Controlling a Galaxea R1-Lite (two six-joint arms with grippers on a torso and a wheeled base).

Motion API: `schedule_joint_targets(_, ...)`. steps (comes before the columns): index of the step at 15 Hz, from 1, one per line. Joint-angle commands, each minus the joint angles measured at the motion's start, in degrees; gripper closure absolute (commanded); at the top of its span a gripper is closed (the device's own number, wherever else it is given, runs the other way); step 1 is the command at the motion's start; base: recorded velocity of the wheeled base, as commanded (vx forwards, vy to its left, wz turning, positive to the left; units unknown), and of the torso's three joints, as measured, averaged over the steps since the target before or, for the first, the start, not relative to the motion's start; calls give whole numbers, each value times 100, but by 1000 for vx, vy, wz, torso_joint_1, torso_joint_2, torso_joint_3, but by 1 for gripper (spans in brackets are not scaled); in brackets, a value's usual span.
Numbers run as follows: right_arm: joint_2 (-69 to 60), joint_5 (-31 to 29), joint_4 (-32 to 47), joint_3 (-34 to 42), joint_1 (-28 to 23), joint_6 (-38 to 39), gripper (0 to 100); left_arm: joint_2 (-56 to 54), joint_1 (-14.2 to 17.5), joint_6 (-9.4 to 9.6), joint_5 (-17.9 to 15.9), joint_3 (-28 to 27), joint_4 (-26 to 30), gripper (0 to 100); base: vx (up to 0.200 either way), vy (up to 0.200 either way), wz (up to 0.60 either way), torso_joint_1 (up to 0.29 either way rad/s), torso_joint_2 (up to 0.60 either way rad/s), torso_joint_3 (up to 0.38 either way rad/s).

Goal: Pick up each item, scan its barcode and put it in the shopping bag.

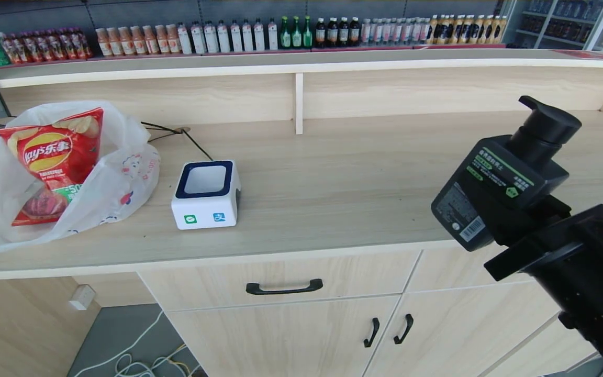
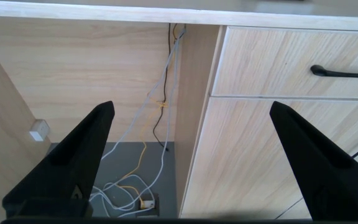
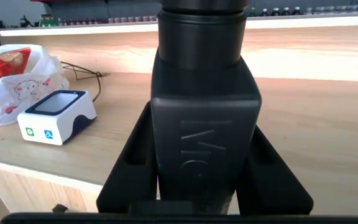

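1 pump bottle (image 1: pixel 495 183) gripped by right claw (image 1: pixel 516 225), apart from scanner (image 1: pixel 206 195), left claw (image 2: pixel 191 109) spread below counter (image 1: pixel 333 178) edge

Tucked behind the right gripper (image 1: pixel 532 230) in the head view, right side of the black pump bottle (image 1: pixel 500 188); in the right wrist view, pump head cropped by the top edge. Veiled by the milky plastic of the shopping bag (image 1: pixel 118 157), lower half of the chip bag (image 1: pixel 53 152); bag's far left side sliced off by the frame. Lost behind the scanner (image 1: pixel 207 196), end of its cable (image 1: pixel 197 144). Too small to read: labels on the shelf bottles (image 1: pixel 301 32). Cropped at the left wrist view's edge, drawer handle (image 2: pixel 344 72).
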Motion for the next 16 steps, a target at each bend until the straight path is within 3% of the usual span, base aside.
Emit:
schedule_joint_targets(1,-130,3,-12,9,-2,9,100,0,-4,4,-1,0,0,0,0,200,0,-17,2,2)
schedule_joint_targets(16,-552,3,-12,61,-11,18,100,0,-4,4,-1,0,9,0,0,200,0,3,3,3)
